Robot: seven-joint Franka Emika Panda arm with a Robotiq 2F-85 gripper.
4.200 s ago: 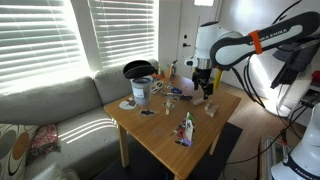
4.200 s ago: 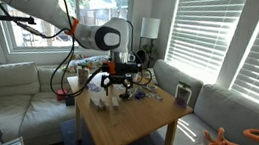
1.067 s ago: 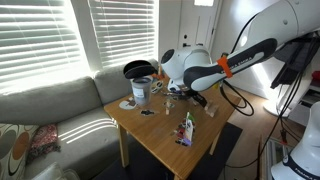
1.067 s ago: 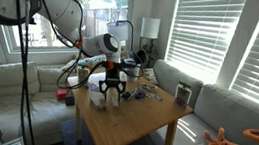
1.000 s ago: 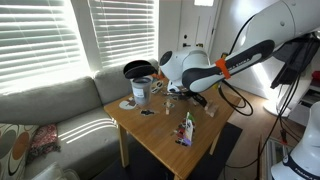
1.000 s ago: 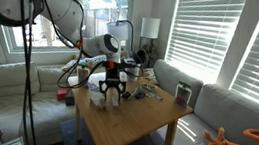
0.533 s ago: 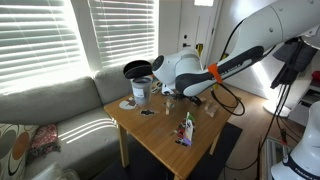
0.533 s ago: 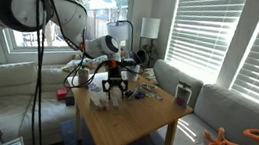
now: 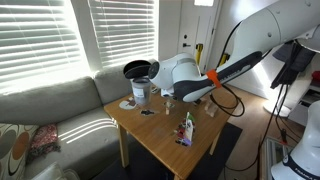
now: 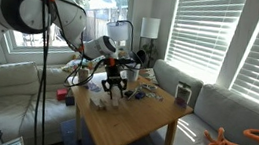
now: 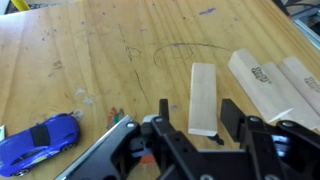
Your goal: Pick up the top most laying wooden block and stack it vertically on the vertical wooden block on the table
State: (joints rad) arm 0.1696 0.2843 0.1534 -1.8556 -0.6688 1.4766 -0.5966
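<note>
The block [image 11: 203, 90] looks light, rigid and smooth-sided, lying flat on the table [image 11: 90, 60]. The gripper [image 11: 198, 118] hangs open astride it; pinching its long sides mid-length seems safest.

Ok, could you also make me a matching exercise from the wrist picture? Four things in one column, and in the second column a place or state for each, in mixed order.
Things:
1. toy car
2. gripper
3. long block
4. pair of blocks

Places or states:
a. lying flat between the two fingers, not gripped
b. blue, at the bottom left
c. side by side and slanted, at the right edge
d. open, above the table

Pairs: 1-b, 2-d, 3-a, 4-c.
</note>
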